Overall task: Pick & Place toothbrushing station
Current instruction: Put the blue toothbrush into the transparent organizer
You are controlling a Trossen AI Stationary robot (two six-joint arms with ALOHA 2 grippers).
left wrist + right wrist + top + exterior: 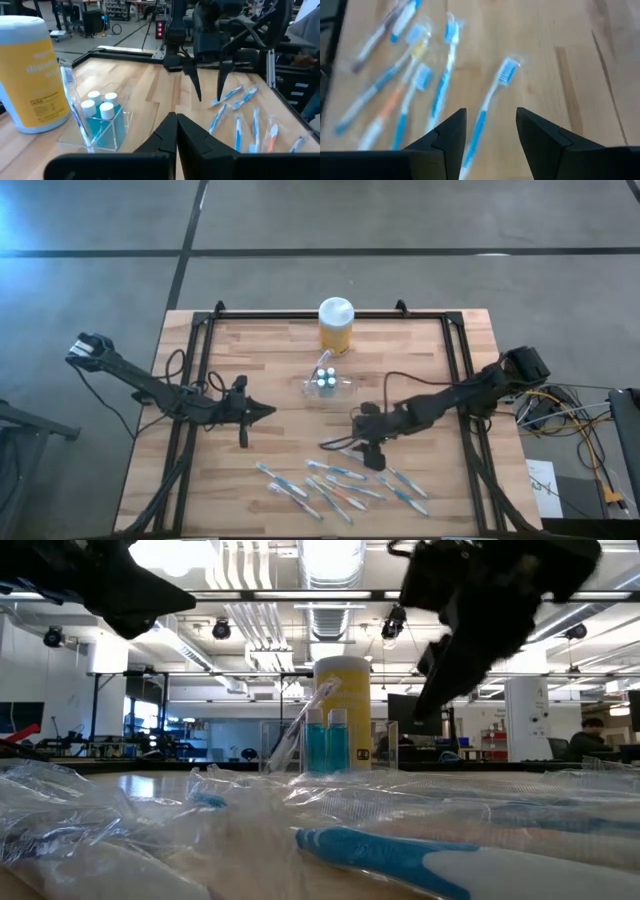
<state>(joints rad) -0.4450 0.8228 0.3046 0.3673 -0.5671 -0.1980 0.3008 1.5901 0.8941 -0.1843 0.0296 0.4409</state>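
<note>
The toothbrushing station is a small see-through holder (pixel 327 383) (pixel 102 127) standing on the wooden table in front of the yellow jar. It holds white-capped blue tubes (pixel 100 102) and one upright toothbrush (pixel 75 107). Several wrapped toothbrushes (pixel 340 485) (pixel 420 95) lie flat near the table's front edge. My left gripper (pixel 268 411) (pixel 176 122) is shut and empty, left of the holder and pointing toward it. My right gripper (pixel 362 448) (pixel 490 130) hangs open above the loose toothbrushes, fingers slanting down. One blue-handled toothbrush (pixel 490 102) lies on the table below the gap.
A tall yellow jar with a white lid (pixel 335 325) (pixel 30 75) stands behind the holder near the far edge. A black metal frame (pixel 205 330) runs round the tabletop. Bare wood lies between the holder and the toothbrushes.
</note>
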